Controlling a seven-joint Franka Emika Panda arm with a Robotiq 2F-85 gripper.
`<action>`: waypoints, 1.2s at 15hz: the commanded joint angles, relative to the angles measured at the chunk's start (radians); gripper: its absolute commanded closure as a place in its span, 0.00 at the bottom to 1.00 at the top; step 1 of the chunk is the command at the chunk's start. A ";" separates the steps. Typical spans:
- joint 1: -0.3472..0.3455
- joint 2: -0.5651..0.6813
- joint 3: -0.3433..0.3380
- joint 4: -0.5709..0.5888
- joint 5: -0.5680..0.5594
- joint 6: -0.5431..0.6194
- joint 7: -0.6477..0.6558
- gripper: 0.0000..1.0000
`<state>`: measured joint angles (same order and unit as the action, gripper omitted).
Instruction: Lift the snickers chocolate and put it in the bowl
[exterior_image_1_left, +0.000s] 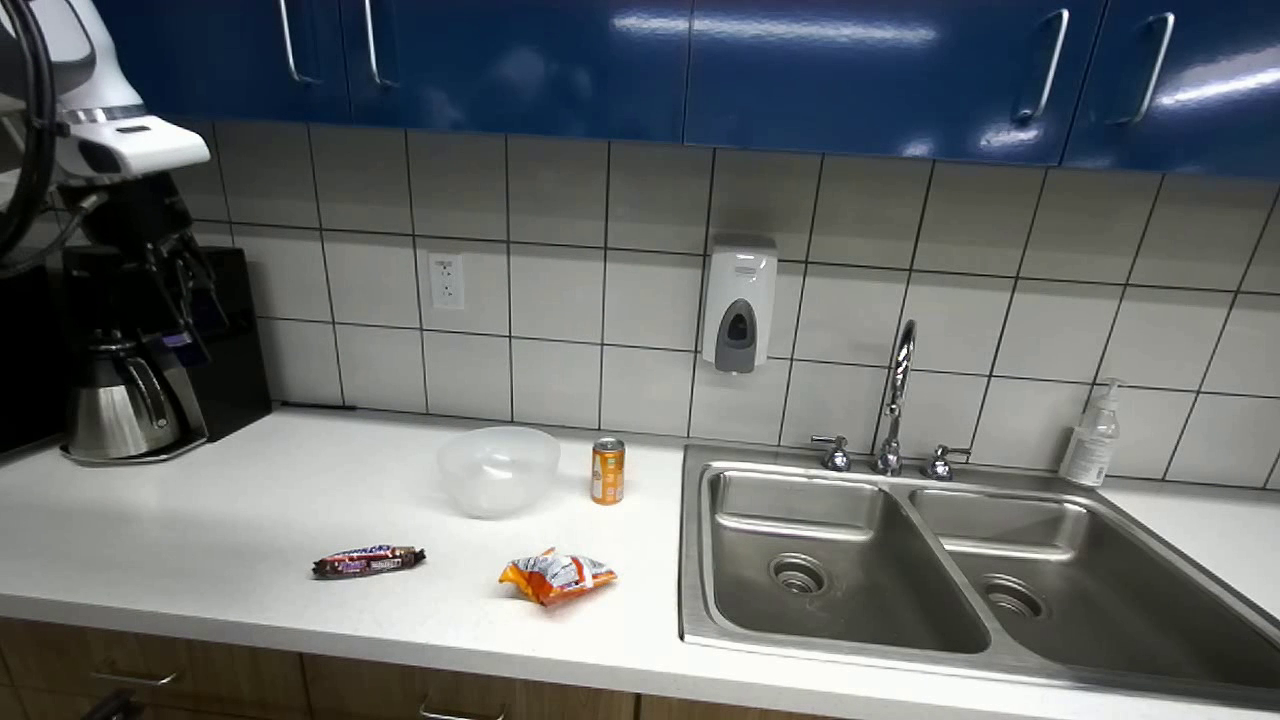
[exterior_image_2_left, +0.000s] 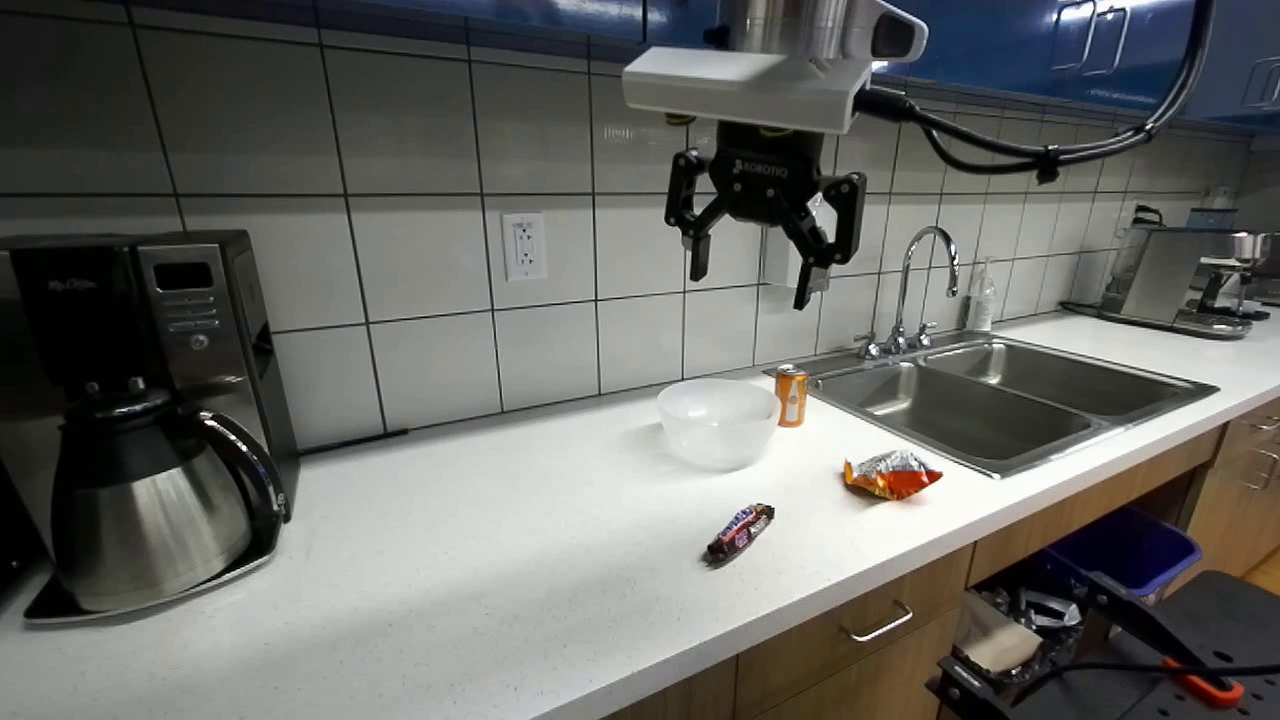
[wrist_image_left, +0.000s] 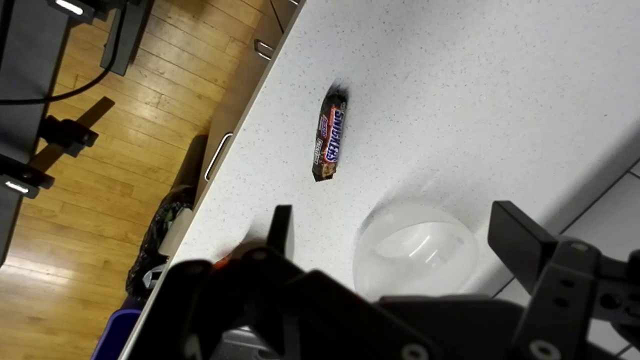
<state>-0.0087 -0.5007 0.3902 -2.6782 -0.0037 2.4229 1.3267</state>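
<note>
The snickers chocolate, a slim dark brown wrapped bar, lies flat on the white counter near its front edge in both exterior views (exterior_image_1_left: 368, 562) (exterior_image_2_left: 739, 534). It also shows in the wrist view (wrist_image_left: 330, 135), above the space between the fingers. The bowl, round and translucent white, stands upright on the counter behind the bar (exterior_image_1_left: 492, 480) (exterior_image_2_left: 716, 432). In the wrist view the bowl (wrist_image_left: 415, 265) appears between the fingers, its lower part hidden by the gripper. My gripper (exterior_image_2_left: 753, 278) is open with nothing between its fingers, high above the counter and apart from bar and bowl.
An orange can (exterior_image_1_left: 607, 472) stands beside the bowl. A crinkled orange-red packet (exterior_image_1_left: 557, 577) lies in front of the can. A steel double sink (exterior_image_1_left: 692, 560) is past them. A coffee maker (exterior_image_2_left: 262, 370) with a steel carafe stands at the opposite end. Blue cabinets (exterior_image_1_left: 520, 60) hang above.
</note>
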 joint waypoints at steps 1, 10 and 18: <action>0.022 0.007 -0.024 0.000 -0.017 0.003 0.012 0.00; 0.016 0.096 0.054 0.075 -0.054 -0.014 0.186 0.00; -0.035 0.272 0.024 0.164 -0.282 -0.014 0.474 0.00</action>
<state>-0.0197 -0.3166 0.4376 -2.5745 -0.2089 2.4268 1.7169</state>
